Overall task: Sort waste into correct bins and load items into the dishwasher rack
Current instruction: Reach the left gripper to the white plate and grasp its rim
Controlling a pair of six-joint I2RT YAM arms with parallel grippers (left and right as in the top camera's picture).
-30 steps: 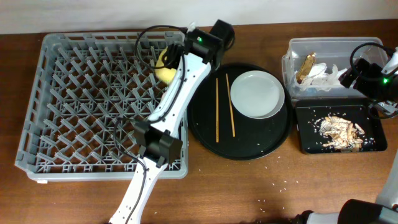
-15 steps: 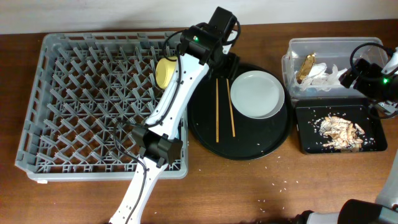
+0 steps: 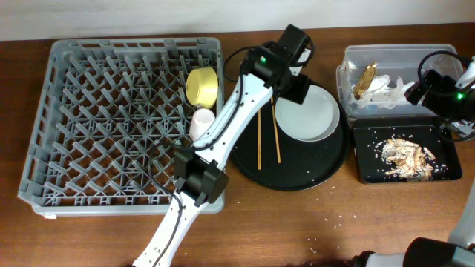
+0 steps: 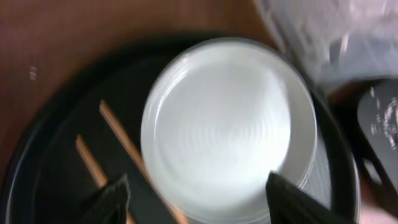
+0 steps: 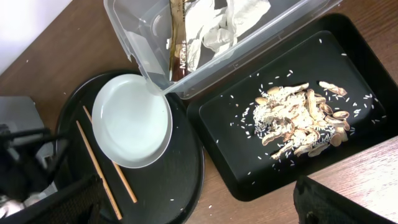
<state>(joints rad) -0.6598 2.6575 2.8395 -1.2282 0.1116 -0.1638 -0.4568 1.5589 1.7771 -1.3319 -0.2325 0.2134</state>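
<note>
My left gripper [image 3: 295,90] hangs open over the left rim of the pale plate [image 3: 310,113], nothing between its fingers [image 4: 112,198]. In the left wrist view the plate [image 4: 224,127] fills the middle, with the two chopsticks [image 4: 121,140] to its left on the round black tray [image 3: 289,170]. The yellow bowl [image 3: 201,87] stands on edge in the grey rack [image 3: 89,111], a small pale pink cup [image 3: 202,122] just below it. My right gripper [image 5: 196,205] is open and empty, above the black flat tray [image 5: 242,168] holding food scraps [image 5: 298,121]. The clear tub [image 5: 140,46] holds the gold wrapper [image 5: 180,37] and napkins [image 5: 224,22].
The left arm [image 3: 223,133] runs diagonally from the front table edge over the rack's right side. The right arm [image 3: 445,93] sits at the far right between tub and flat tray. Loose rice grains [image 3: 338,219] dot the wooden table in front.
My left gripper has swung right, from the rack to over the plate. The yellow bowl stays in the rack on edge, and the cup below it has come into view.
</note>
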